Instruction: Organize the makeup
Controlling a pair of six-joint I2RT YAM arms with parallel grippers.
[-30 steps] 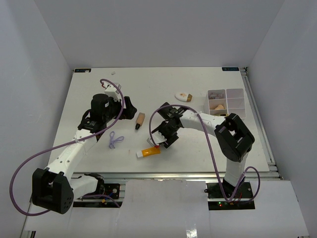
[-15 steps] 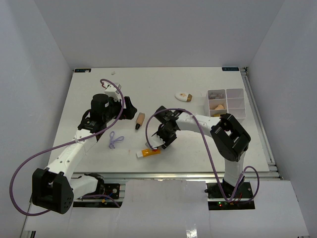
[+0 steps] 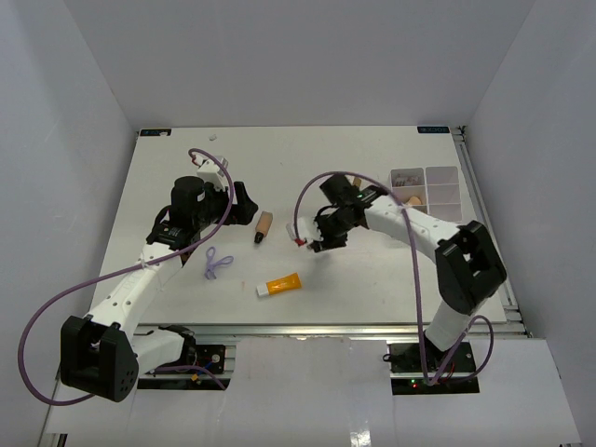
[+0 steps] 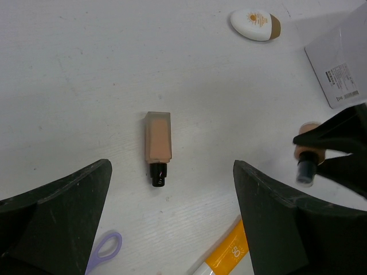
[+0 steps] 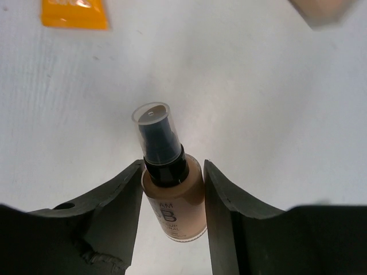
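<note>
My right gripper is shut on a tan foundation bottle with a black pump and clear cap, held off the table. That bottle also shows at the right edge of the left wrist view. My right gripper hangs mid-table. My left gripper stands open above a small tan bottle with a black cap, nothing between its fingers. The orange tube lies near the front edge, the purple loop to its left. The white oval compact lies further back.
The white six-compartment tray stands at the back right and holds a beige sponge and printed packets. The orange tube shows at the top left of the right wrist view.
My right gripper has closed on the foundation bottle beside the orange tube, then lifted it and carried it back and to the right. The left arm has not moved.
</note>
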